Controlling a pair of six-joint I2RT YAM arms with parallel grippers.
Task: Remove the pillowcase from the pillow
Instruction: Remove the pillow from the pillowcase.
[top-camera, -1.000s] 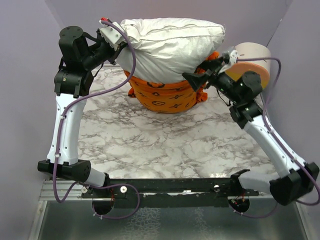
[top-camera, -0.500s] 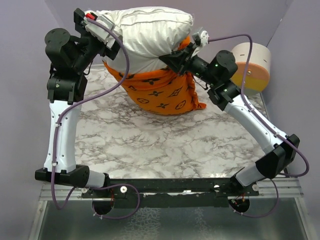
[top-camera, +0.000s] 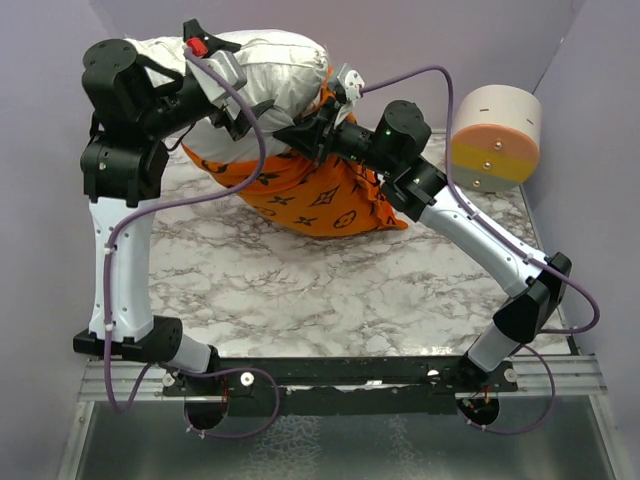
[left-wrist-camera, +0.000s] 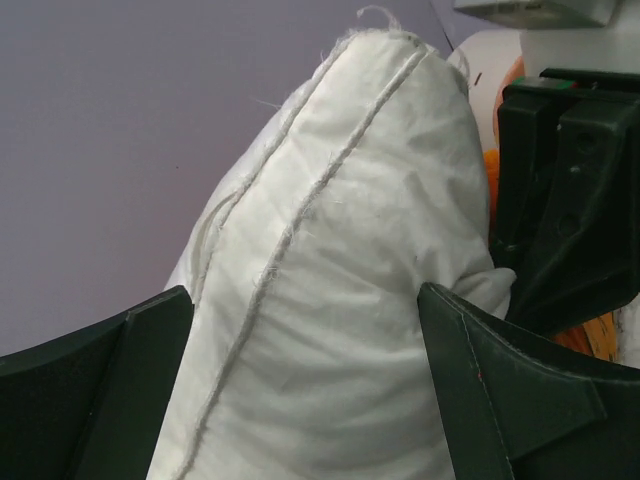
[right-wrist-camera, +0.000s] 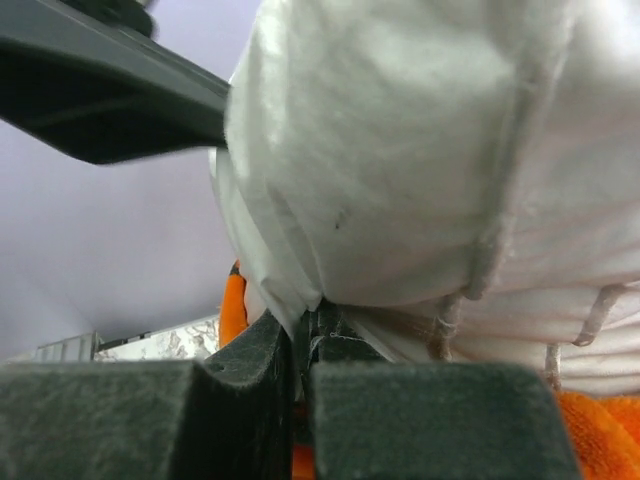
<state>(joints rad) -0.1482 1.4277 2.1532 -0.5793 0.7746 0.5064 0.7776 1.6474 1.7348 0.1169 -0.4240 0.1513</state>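
The white pillow (top-camera: 275, 65) is held up at the back left, its lower half still inside the orange patterned pillowcase (top-camera: 320, 195), which sags onto the marble table (top-camera: 330, 290). My left gripper (top-camera: 247, 108) stands wide open against the pillow's left side. In the left wrist view the pillow (left-wrist-camera: 330, 260) bulges between my left gripper's (left-wrist-camera: 305, 385) spread fingers (left-wrist-camera: 500, 400). My right gripper (top-camera: 288, 131) reaches in from the right at the pillowcase's rim. In the right wrist view it (right-wrist-camera: 305, 335) is shut on a pinched white fold of the pillow (right-wrist-camera: 400, 160), with orange pillowcase (right-wrist-camera: 232, 310) just below.
A white, orange and yellow round cylinder (top-camera: 495, 135) lies at the back right. Purple walls close in the back and both sides. The right arm stretches diagonally across the table's right half.
My right arm has swung left, carrying the pillow and pillowcase with it. My left gripper let go of the pillow's corner and opened wide. My right gripper closed on the pillow's fabric.
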